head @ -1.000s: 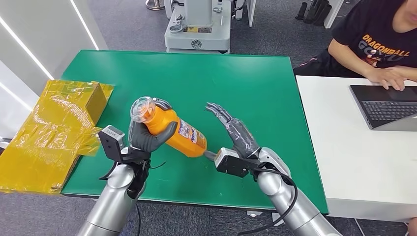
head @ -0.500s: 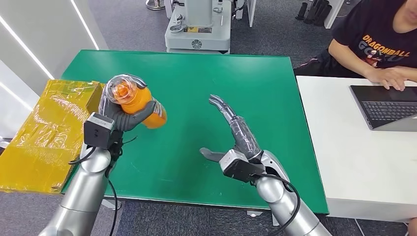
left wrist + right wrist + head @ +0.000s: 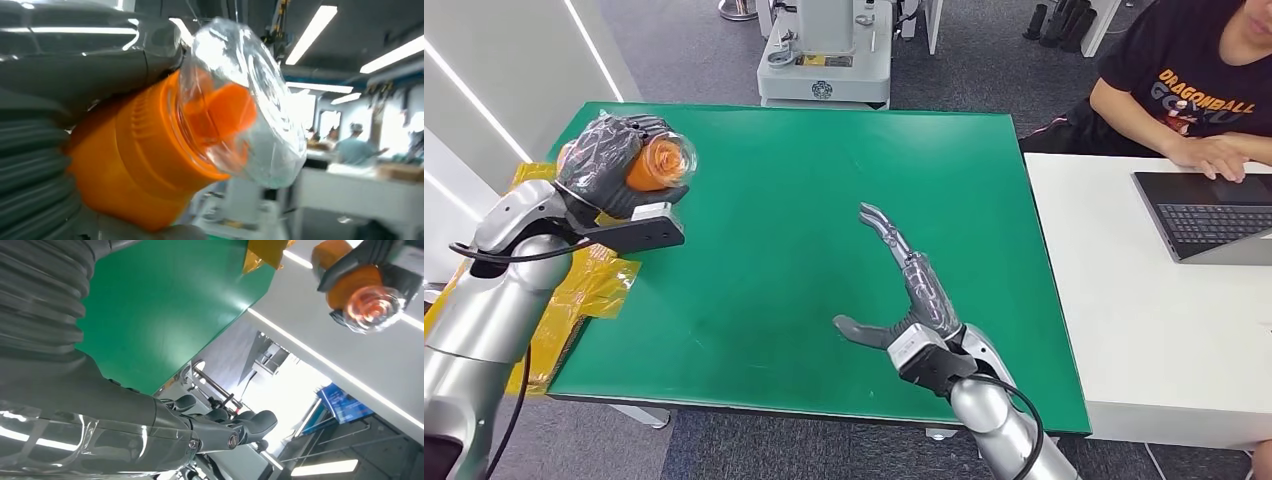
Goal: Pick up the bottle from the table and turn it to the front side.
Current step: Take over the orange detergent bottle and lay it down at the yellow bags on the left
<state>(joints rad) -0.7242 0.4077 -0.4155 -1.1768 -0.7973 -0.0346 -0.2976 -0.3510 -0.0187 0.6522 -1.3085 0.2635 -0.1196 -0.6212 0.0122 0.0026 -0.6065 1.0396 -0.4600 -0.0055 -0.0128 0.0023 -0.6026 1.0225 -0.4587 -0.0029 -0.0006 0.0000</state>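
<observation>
You see the left hand (image 3: 604, 160) wrapped around the orange bottle (image 3: 656, 163), raised over the left far corner of the green table (image 3: 804, 230), clear cap toward the camera. The right hand (image 3: 911, 300) hovers above the near table edge, fingers spread, holding nothing. Yellow wrapped box (image 3: 534, 290) left of the table; white desk (image 3: 1144, 330) with laptop (image 3: 1214, 215) and a seated person (image 3: 1194, 90) at right; grey floor

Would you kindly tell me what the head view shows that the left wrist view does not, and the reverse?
Head view alone: the green table, crinkled yellow plastic wrapping, the open right robot hand, a seated person's laptop. Left wrist view alone: bright ceiling strip lights. Both: the orange plastic bottle with a clear cap, gripped by the left robot hand.
</observation>
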